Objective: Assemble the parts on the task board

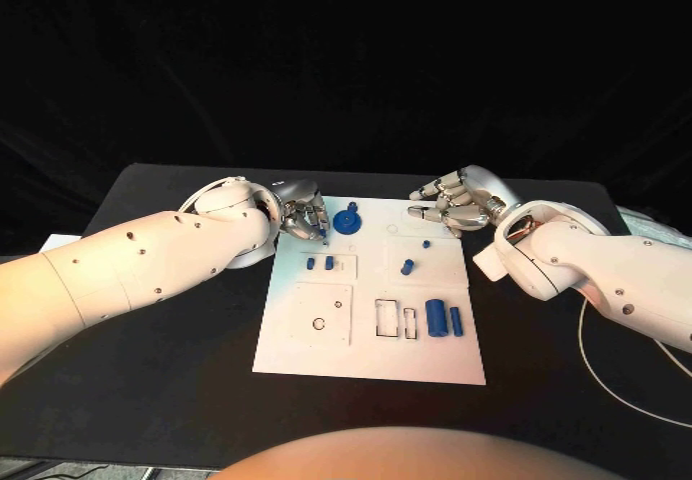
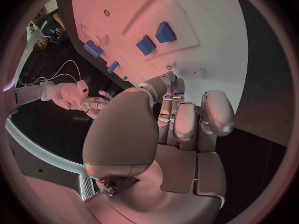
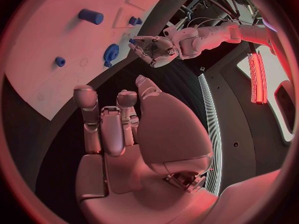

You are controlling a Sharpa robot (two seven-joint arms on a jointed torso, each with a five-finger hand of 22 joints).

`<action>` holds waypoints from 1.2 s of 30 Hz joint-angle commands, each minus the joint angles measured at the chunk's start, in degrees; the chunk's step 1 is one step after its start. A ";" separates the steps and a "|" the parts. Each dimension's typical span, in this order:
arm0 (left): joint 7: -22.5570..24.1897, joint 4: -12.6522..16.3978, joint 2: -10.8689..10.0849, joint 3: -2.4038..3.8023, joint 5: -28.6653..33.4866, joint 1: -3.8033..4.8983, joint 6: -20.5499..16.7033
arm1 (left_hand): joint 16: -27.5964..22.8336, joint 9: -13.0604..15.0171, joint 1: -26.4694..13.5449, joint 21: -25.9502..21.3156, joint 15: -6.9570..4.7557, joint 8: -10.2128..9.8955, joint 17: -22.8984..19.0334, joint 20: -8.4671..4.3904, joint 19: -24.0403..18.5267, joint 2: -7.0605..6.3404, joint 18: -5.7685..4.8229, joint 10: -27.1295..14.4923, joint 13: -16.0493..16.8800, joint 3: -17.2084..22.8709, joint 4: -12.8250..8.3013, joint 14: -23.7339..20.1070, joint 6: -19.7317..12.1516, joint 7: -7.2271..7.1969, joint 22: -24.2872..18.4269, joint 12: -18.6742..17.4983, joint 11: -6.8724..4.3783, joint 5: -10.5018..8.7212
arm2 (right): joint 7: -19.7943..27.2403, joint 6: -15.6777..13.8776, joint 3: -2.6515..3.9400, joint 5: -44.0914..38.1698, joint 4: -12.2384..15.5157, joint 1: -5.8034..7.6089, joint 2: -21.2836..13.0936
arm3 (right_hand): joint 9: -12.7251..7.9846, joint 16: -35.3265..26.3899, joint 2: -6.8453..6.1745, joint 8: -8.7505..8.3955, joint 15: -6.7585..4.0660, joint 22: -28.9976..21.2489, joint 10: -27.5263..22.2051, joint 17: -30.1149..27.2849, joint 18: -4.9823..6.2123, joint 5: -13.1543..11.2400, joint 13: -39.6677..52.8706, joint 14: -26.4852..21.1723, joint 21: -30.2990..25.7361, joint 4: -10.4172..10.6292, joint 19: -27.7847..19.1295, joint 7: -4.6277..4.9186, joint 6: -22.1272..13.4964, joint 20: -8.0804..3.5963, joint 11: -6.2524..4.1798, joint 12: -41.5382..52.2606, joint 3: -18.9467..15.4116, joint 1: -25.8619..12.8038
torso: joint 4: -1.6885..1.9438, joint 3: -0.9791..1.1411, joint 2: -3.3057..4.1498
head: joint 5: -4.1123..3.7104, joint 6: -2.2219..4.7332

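The left hand (image 1: 299,219) hovers at the board's (image 1: 289,350) far-left corner, fingers curled in; whether they pinch anything cannot be told. Just right of it a blue gear (image 1: 346,221) stands on the board. Small pegs (image 1: 319,263) sit mid-board, and blue cylinders (image 1: 446,318) lie side by side near the right edge. The right hand (image 1: 457,205) hangs at the far-right corner, fingers curled, apparently holding nothing. The parts look light, stiff and smooth, probably slippery; a pinch across each peg's sides seems safest. All rests on the black desk (image 1: 173,400).
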 commanded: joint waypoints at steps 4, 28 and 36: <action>0.52 -0.48 0.63 -0.17 -0.45 -0.52 2.08 | -0.10 0.05 -0.66 0.30 -0.15 -0.33 -0.09 0.30 0.23 -0.14 -1.05 0.22 0.03 -0.28 0.19 1.10 0.01 0.04 0.08 -0.25 0.17 0.01 | 0.53 0.74 -0.01 -0.18 0.12 -0.06 -0.11 | 0.09 -0.23 0.31 -0.03 -0.33 -0.05 -0.32 -0.03 0.62 0.36 -0.04 2.26 -0.33 0.21 -0.24 0.03 -0.52 -0.02 -0.20 -0.19 0.28 0.21 | 0.05 0.00 -0.01 | -0.04 -0.11; 0.37 0.28 0.39 -0.33 -0.04 -0.79 3.08 | -0.07 0.11 -0.80 0.41 -0.34 -0.14 -0.35 0.23 0.22 0.15 -1.04 1.01 0.31 -0.47 -0.05 1.06 0.76 -0.23 0.26 -0.24 -0.13 0.01 | 0.55 0.76 -0.01 -0.13 0.08 -0.06 -0.12 | 0.09 -0.23 0.31 -0.03 -0.33 -0.05 -0.32 -0.03 0.62 0.36 -0.04 2.26 -0.33 0.21 -0.24 0.03 -0.52 -0.02 -0.20 -0.19 0.28 0.21 | 0.00 -0.04 -0.03 | -0.05 -0.32; 0.18 0.32 0.32 -0.33 -0.02 -0.79 3.42 | -0.03 0.11 -0.80 0.50 -0.35 -0.13 -0.29 0.22 0.24 0.16 -1.06 1.04 0.32 -0.48 -0.07 1.07 0.79 -0.24 0.34 -0.24 -0.14 0.01 | 0.57 0.78 -0.01 -0.11 0.05 -0.06 -0.10 | 0.09 -0.23 0.31 -0.03 -0.33 -0.05 -0.32 -0.03 0.62 0.36 -0.04 2.26 -0.33 0.21 -0.24 0.03 -0.52 -0.02 -0.20 -0.19 0.28 0.21 | 0.02 -0.02 0.01 | -0.05 -0.38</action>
